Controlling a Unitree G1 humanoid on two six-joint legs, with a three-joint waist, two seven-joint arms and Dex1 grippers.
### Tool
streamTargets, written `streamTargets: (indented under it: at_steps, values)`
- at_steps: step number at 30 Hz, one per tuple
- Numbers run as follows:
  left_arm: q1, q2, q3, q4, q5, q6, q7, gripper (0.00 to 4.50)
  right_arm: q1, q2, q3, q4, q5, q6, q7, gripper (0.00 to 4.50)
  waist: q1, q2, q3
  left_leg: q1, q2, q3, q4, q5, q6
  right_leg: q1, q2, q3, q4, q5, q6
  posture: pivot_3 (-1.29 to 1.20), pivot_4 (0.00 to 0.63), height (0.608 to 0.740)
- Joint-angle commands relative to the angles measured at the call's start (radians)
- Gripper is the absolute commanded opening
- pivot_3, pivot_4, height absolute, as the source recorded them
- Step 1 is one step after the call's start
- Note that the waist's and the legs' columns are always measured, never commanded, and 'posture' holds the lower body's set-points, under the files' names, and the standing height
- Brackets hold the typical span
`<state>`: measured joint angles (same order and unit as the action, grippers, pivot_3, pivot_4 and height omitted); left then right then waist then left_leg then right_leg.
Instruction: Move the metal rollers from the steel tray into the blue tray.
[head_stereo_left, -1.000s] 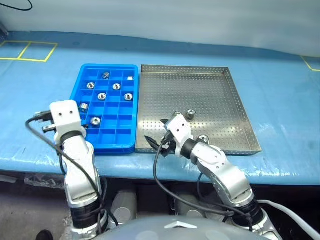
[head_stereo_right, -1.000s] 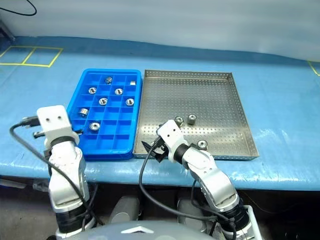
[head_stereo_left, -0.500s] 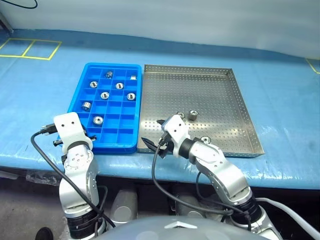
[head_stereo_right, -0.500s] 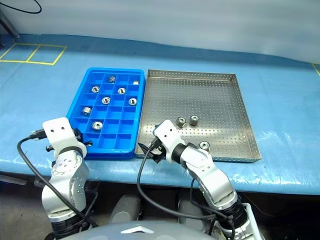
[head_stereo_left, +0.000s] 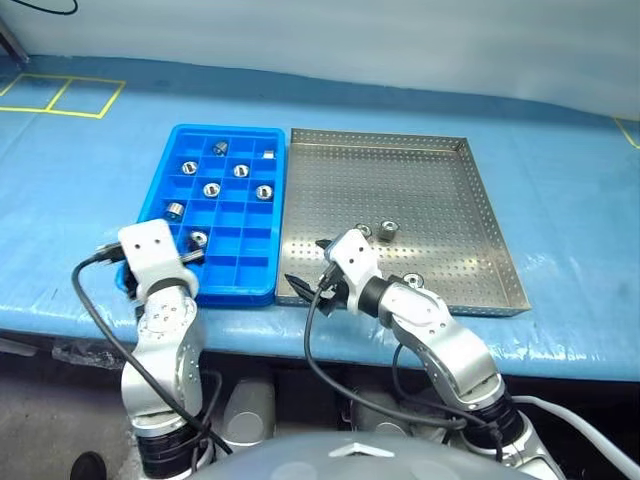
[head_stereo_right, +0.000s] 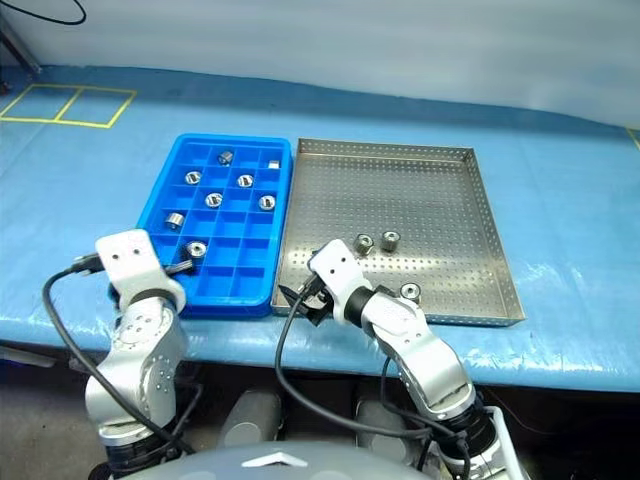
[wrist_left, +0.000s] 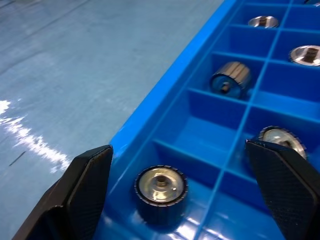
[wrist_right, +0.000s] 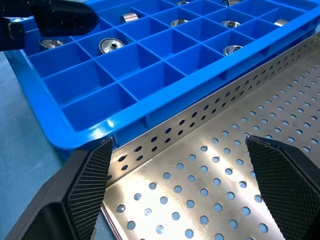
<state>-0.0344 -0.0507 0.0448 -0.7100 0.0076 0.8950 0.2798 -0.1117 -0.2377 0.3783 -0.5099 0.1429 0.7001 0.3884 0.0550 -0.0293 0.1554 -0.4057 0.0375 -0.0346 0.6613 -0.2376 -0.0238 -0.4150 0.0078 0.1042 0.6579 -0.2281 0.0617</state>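
Beyond the right claw (head_stereo_left: 318, 262), toward the steel tray's (head_stereo_left: 480, 215) middle, three rollers are lying loose on the perforated floor: two (head_stereo_left: 364, 231) (head_stereo_left: 388, 230) side by side just past the claw's white housing, one (head_stereo_left: 410, 281) nearer the tray's near rim, beside the forearm. The one nearer the rim is standing on end, hole upward, so its long axis is running vertical. Right claw is hovering over the tray's near corner next to the blue tray (head_stereo_left: 160, 176), fingers (wrist_right: 282, 187) spread wide and gripping nothing, aimed toward the blue tray rather than at the rollers. Right arm is plainly the nearer to all three; my reading is that it needs to swing away from the blue tray to face them.

Left claw (wrist_left: 170, 197) is hanging over the blue tray's near outer corner, also spread wide and empty. A roller (wrist_left: 160, 187) is sitting on end between its fingers in a near compartment, apart from both pads. Others are resting in further compartments, one (wrist_left: 231, 78) tipped on its side. Both trays are lying side by side on the blue counter (head_stereo_left: 80, 150), rims touching.
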Motion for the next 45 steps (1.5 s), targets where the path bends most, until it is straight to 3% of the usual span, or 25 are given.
streamTargets:
  at_steps: [1,7,12,17,21,27,34,45]
  values:
    - [-0.062,0.018,-0.026,0.026,-0.071,-0.123,-0.126,4.46,-0.021,0.016,-0.07,-0.006,-0.013,0.016,-0.057,4.5,-0.003,0.0,0.0,0.0,0.0,0.001,0.0,0.0,0.0,0.0,0.0,0.0,0.0,0.0,0.0,0.2,0.15,0.74]
    - [-0.055,0.117,-0.048,0.176,-0.139,-0.317,-0.347,4.46,-0.062,0.059,-0.192,0.08,-0.064,0.064,-0.198,4.5,-0.019,0.001,0.0,0.0,0.0,0.002,-0.004,0.0,0.0,-0.002,0.0,0.001,0.0,-0.001,-0.001,0.16,0.15,0.74]
    - [-0.01,0.202,-0.089,0.199,-0.215,-0.351,-0.523,4.46,-0.062,0.085,-0.276,0.109,-0.087,0.1,-0.277,4.5,-0.023,0.001,0.0,-0.002,0.0,0.001,-0.007,0.0,0.0,-0.005,0.0,0.001,0.0,-0.002,-0.003,0.14,0.15,0.74]
    - [0.028,0.244,-0.116,0.183,-0.243,-0.349,-0.594,4.46,-0.021,0.077,-0.341,0.025,-0.064,0.188,-0.28,4.5,-0.025,0.002,0.001,-0.007,0.0,0.002,-0.007,0.0,0.0,-0.011,0.0,0.001,0.001,-0.001,-0.004,0.14,0.15,0.74]
    - [0.061,0.298,-0.149,0.164,-0.268,-0.338,-0.67,4.46,0.038,0.043,-0.388,-0.124,-0.034,0.363,-0.263,4.5,-0.03,0.004,0.001,-0.007,0.0,0.002,-0.007,0.0,0.0,-0.011,0.0,0.001,0.002,-0.002,-0.003,0.13,0.15,0.74]
    - [0.067,0.318,-0.159,0.172,-0.289,-0.344,-0.699,4.46,0.015,-0.031,-0.433,-0.278,0.024,0.639,-0.215,4.5,-0.044,0.005,0.002,-0.006,0.001,0.002,-0.005,0.0,0.0,-0.011,0.0,0.001,0.002,-0.002,-0.003,0.1,0.15,0.74]
    - [0.081,0.323,-0.192,0.178,-0.29,-0.356,-0.712,4.46,-0.057,-0.052,-0.453,-0.289,0.113,0.884,-0.137,4.5,-0.057,0.005,0.002,-0.006,0.001,0.002,-0.005,0.0,0.001,-0.011,0.0,0.001,0.002,-0.002,-0.003,0.11,0.15,0.74]
    - [0.134,0.343,-0.219,0.167,-0.302,-0.375,-0.73,4.46,-0.073,-0.105,-0.438,-0.188,0.166,0.914,-0.142,4.5,-0.056,0.006,0.001,-0.006,0.001,0.002,-0.005,0.0,0.001,-0.01,0.0,0.001,0.002,-0.002,-0.003,0.15,0.15,0.74]
